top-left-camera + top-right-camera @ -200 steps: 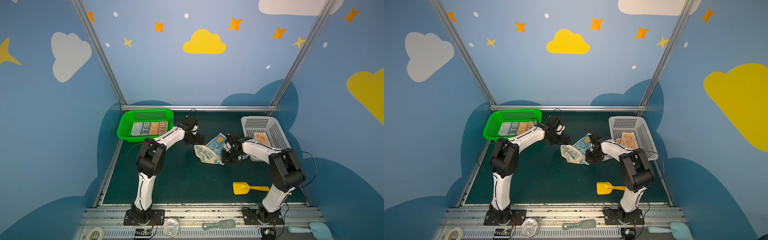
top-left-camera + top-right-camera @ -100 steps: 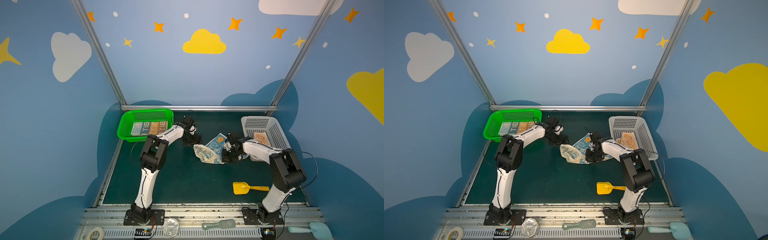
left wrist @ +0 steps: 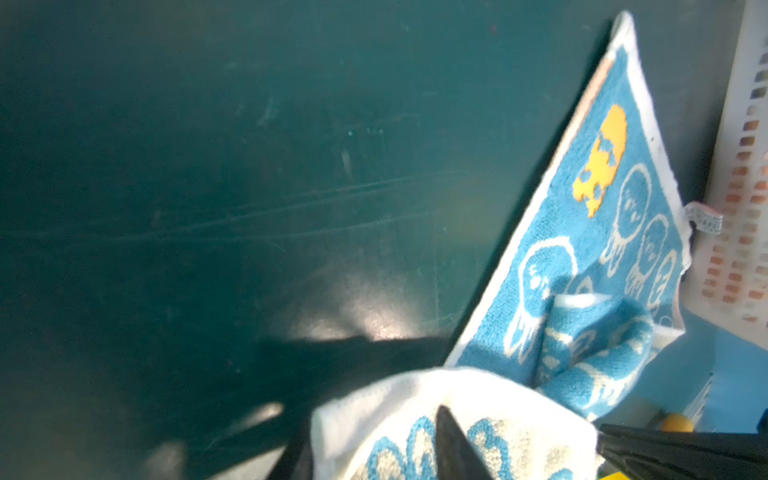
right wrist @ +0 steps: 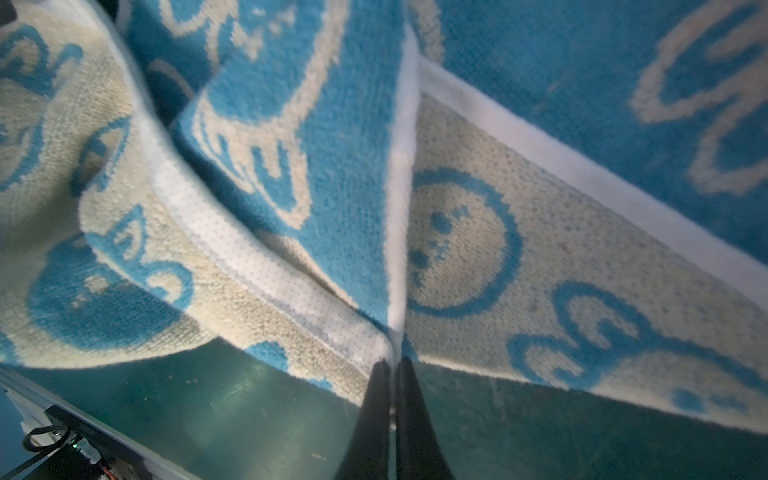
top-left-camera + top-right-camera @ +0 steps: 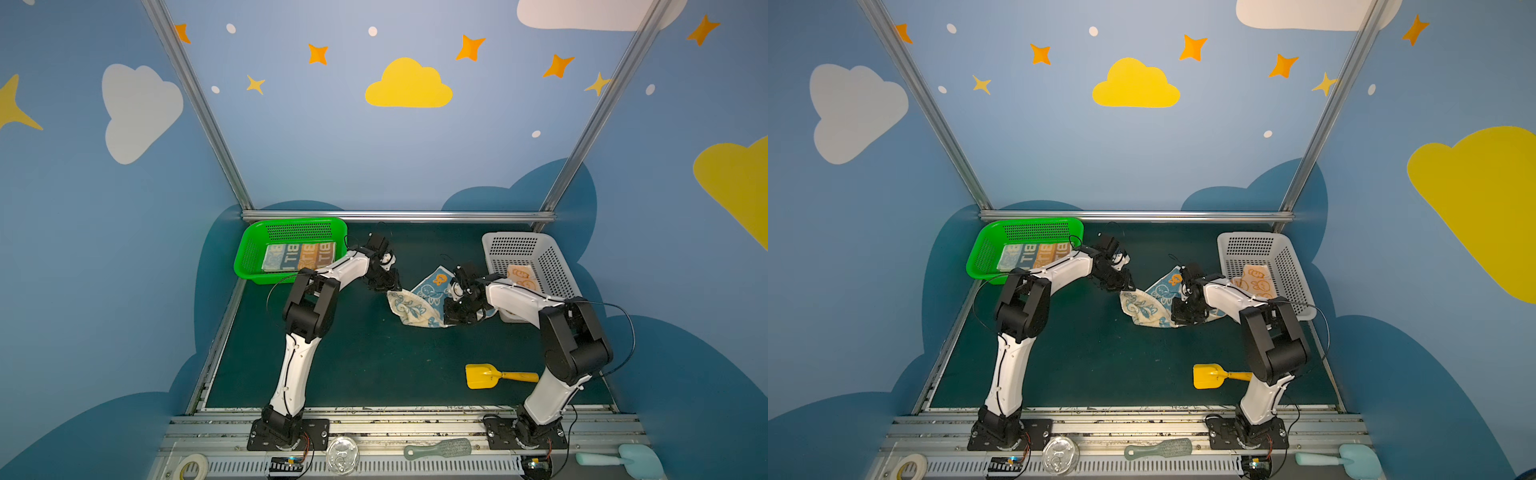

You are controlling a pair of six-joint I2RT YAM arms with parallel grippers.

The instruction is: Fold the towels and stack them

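On the dark green mat [image 5: 353, 353] sits a crumpled blue-and-cream terry towel [image 5: 419, 305]. The right gripper [image 4: 392, 372] is clamped on its hem. The left gripper [image 3: 519, 424] straddles a corner, grip unclear.

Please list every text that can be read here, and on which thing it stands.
"TIB", repeated across the stripes: folded towel in the green basket.
Tag on the blue towel: print too blurred to read.
Nothing else is readable.
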